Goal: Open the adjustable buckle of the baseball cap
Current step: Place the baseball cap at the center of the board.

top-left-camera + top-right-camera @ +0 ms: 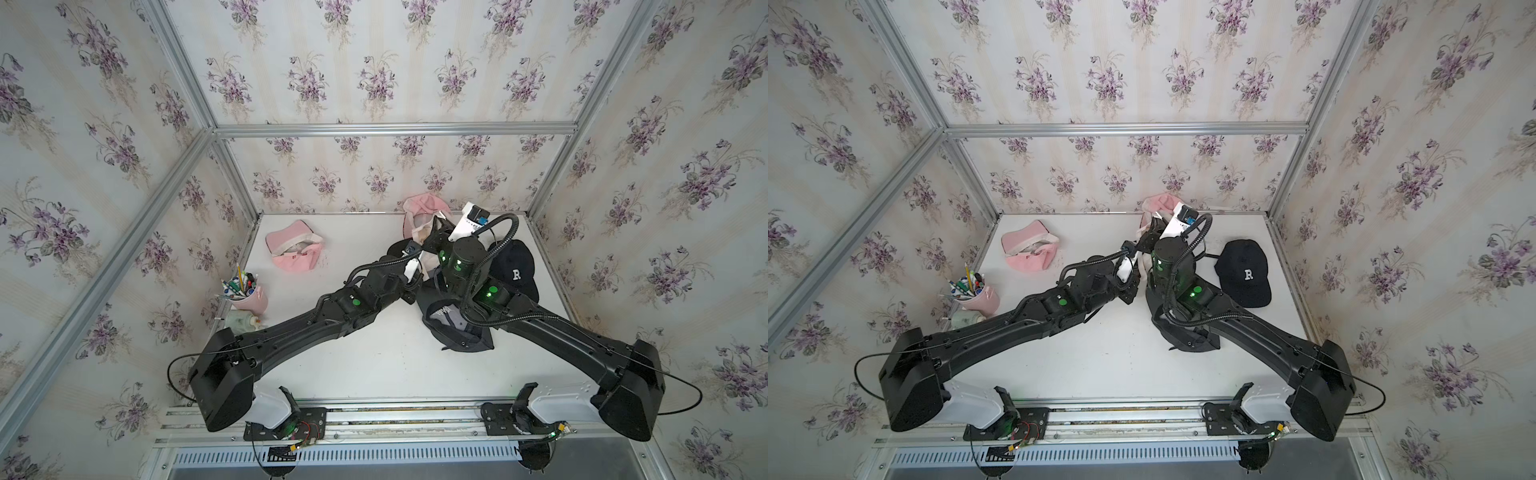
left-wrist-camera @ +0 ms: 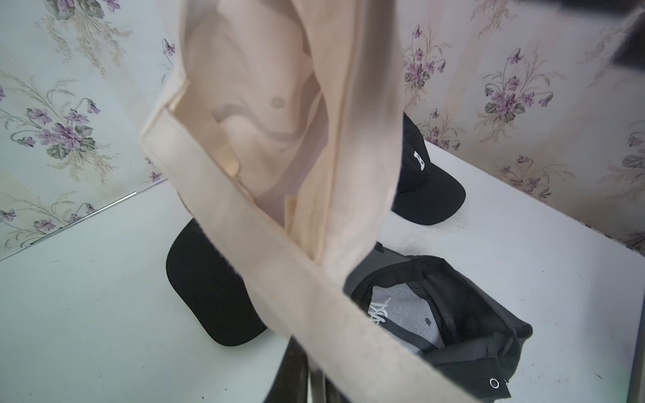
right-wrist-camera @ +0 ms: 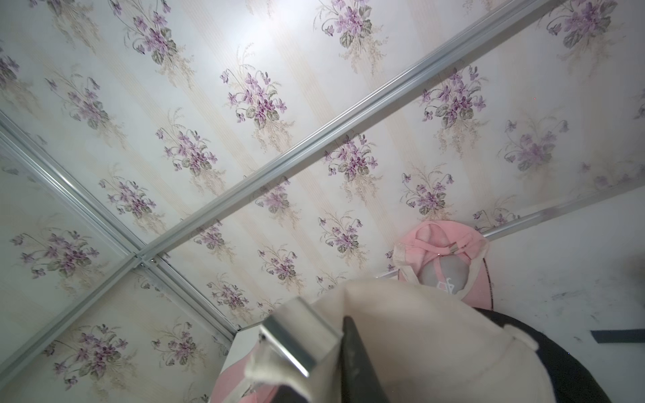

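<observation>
A cream baseball cap point(image 2: 265, 115) hangs in the air between my two grippers at the back middle of the table point(image 1: 374, 357). Its long strap point(image 2: 251, 223) runs down into my left gripper point(image 2: 310, 373), whose dark fingers point(image 2: 293, 380) are shut on it. In the right wrist view the strap's silver metal buckle point(image 3: 300, 335) lies blurred beside one dark finger point(image 3: 356, 363) of my right gripper point(image 3: 321, 352), whose jaws stand slightly apart around it. In a top view both grippers meet at the cream cap point(image 1: 422, 235).
A black cap with a white R point(image 1: 513, 270) lies at the right. An upturned dark cap point(image 2: 446, 314) lies under my right arm, with a black brim point(image 2: 209, 296) beside it. Pink caps sit at the back point(image 3: 439, 258) and back left point(image 1: 293, 249). A pink pen cup point(image 1: 247, 291) stands left.
</observation>
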`<state>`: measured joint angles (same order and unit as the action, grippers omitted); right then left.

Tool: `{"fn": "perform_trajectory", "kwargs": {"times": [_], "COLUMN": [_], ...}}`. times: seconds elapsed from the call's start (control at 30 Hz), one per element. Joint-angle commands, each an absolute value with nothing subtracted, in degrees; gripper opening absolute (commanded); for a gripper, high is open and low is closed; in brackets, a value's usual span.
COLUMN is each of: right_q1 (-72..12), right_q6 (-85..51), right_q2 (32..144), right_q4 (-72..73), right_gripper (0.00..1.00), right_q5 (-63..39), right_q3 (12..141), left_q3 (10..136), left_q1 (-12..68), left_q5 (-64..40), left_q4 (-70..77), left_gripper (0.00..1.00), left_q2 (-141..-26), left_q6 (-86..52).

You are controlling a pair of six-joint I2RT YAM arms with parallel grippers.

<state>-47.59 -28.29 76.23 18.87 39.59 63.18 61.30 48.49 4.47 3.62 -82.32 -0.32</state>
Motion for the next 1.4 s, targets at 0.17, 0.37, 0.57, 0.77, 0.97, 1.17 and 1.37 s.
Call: {"fn": "perform_trajectory", "kwargs": {"times": [0.17, 0.37, 0.57, 0.77, 0.97, 1.17, 1.37], "right_q1": [-46.46, -43.63, -42.02, -41.40, -40.83, -40.25, -39.81], "right_q6": [-20.65, -18.62, -18.64, -18.58, -18.88, -19.47, -19.59], "right_q2": [74.90, 73.32, 72.01, 72.24, 71.68, 71.54, 71.67], "right_q4": [18.07, 14.67, 12.55, 10.02, 8.14, 6.50, 5.67], "right_gripper": [0.47, 0.56, 0.57, 0.57, 0.58, 0.58, 0.58], "right_q5": [35.33, 31.63, 29.13, 27.87, 27.17, 25.73, 24.71], "right_q3": [63.47, 63.59, 62.69, 62.14, 60.62, 59.42, 58.85], "left_q3": [60.21, 59.20, 58.44, 55.93, 43.54, 35.28, 28.74], "left_q1": [46.70, 44.30, 41.03, 34.98, 27.02, 21.89, 19.73], "left_q5": [0.87, -2.87, -8.63, -14.21, -19.53, -26.75, -26.65], "left_q4": [0.62, -1.87, -4.40, -4.22, 8.95, 25.57, 40.82], "left_gripper": [0.06, 0.05, 0.02, 0.02, 0.01, 0.01, 0.01], "left_q2": [-77.89, -75.82, -74.28, -72.41, -68.32, -69.87, -73.65], "left_q6": [-0.59, -2.97, -5.63, -12.53, -25.98, -39.54, -50.01]}}
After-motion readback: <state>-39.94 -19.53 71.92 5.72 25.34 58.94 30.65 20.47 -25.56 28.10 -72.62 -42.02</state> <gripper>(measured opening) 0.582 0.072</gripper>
